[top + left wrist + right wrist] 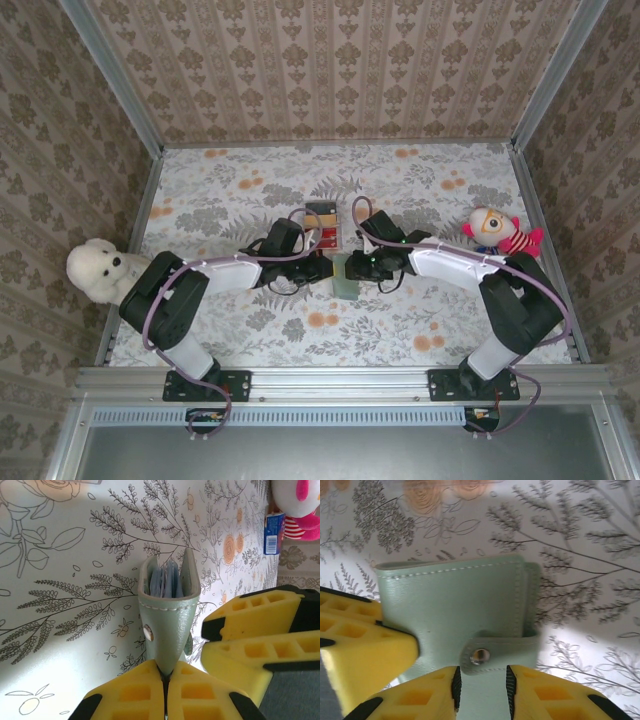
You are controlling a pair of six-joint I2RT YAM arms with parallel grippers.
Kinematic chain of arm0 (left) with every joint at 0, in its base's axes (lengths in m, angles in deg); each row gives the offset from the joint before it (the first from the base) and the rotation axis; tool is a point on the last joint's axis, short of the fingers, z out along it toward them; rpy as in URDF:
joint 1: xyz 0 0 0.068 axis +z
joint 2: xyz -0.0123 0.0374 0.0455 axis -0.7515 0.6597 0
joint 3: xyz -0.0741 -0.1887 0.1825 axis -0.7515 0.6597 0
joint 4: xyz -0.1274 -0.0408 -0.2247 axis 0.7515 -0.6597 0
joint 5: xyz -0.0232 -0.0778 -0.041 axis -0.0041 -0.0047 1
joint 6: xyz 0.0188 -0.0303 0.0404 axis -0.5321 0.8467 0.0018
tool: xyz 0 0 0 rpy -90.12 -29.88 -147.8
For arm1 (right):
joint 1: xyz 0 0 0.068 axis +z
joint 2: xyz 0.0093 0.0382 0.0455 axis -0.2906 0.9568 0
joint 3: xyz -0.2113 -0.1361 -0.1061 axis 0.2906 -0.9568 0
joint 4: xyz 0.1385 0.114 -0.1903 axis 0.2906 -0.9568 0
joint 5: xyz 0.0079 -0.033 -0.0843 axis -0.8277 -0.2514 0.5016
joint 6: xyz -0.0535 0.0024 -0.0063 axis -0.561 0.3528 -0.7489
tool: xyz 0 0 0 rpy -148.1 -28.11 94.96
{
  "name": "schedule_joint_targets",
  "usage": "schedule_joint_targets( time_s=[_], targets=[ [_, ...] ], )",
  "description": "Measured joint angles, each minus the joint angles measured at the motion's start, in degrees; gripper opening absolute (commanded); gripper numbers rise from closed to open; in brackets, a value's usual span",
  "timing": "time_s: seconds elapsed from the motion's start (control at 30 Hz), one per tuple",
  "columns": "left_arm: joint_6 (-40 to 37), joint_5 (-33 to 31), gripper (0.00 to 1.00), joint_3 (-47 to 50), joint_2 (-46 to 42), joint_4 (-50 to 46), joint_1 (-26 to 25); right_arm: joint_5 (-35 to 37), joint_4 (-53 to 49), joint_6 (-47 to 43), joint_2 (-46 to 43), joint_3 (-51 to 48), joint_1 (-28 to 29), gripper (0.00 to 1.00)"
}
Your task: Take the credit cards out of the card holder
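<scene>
The grey-green card holder (344, 276) hangs just above the table between my two grippers. My left gripper (165, 672) is shut on its folded edge. From there the holder (167, 625) gapes away from me, and the edges of bluish cards (164, 582) show inside it. My right gripper (481, 672) faces the flat side of the holder (455, 605). Its jaws stand apart, just below the snap strap (485, 652) that lies shut across the panel. In the left wrist view the right gripper (212, 635) sits close beside the holder's right side.
A clear box (322, 225) with red and yellow contents lies just behind the grippers. A white teddy bear (100, 270) sits at the left edge and a red-and-pink doll (500, 232) at the right. Patterned walls close in the table.
</scene>
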State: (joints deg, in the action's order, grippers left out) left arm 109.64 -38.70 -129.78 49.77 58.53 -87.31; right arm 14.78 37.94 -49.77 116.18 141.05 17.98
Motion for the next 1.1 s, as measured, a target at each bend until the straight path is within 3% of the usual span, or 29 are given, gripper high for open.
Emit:
schedule_joint_targets(
  time_s=[0.1,0.47,1.0,1.1],
  targets=[
    [0.0,0.0,0.07,0.0,0.0,0.2,0.0,0.0,-0.2,0.0,2.2,1.4,0.6,0.29],
    [0.0,-0.5,0.05,0.0,0.3,-0.1,0.0,4.2,-2.2,2.5,4.3,3.6,1.2,0.02],
    [0.0,-1.6,0.03,0.0,0.3,1.4,-0.5,8.8,-3.3,6.5,2.3,3.4,1.2,0.00],
    [0.0,-1.8,0.03,0.0,0.2,0.0,-0.3,13.3,-5.5,6.8,2.3,3.1,0.4,0.00]
  ],
)
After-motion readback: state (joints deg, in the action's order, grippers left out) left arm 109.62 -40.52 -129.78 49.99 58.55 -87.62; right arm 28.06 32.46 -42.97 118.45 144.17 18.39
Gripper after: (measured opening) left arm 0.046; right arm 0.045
